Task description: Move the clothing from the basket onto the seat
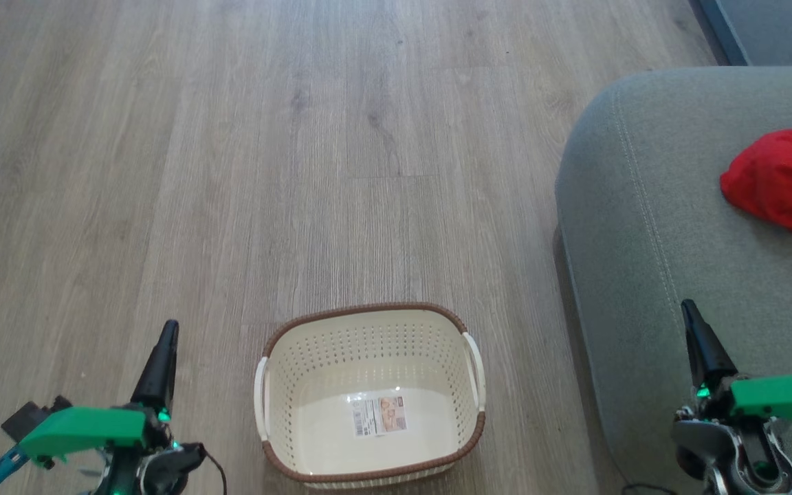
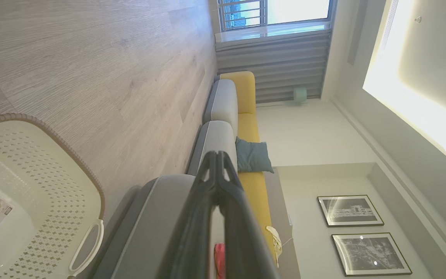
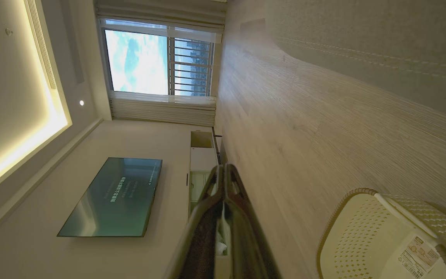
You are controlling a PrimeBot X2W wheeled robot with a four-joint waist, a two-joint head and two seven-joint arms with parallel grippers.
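The cream basket (image 1: 286, 371) with a brown rim stands on the wood floor at the bottom centre, holding nothing but its paper label (image 1: 379, 414). The red clothing (image 1: 784, 180) lies in a heap on the grey-green seat (image 1: 650, 206) at the right edge. My left gripper (image 1: 169, 328) is shut, low on the left of the basket, fingers pointing up. My right gripper (image 1: 687, 307) is shut over the seat's front corner, well short of the clothing. In the left wrist view the shut gripper (image 2: 217, 155) points along the sofa, with the basket (image 2: 87, 174) at lower left. The right wrist view has the basket (image 3: 347, 232) at lower right.
Bare wood floor (image 1: 300, 137) stretches ahead and to the left. A row of grey and yellow sofa sections (image 2: 227, 104) with a teal cushion (image 2: 252, 155) runs toward a window. A wall television (image 3: 114, 197) and a low cabinet (image 3: 201, 162) lie across the room.
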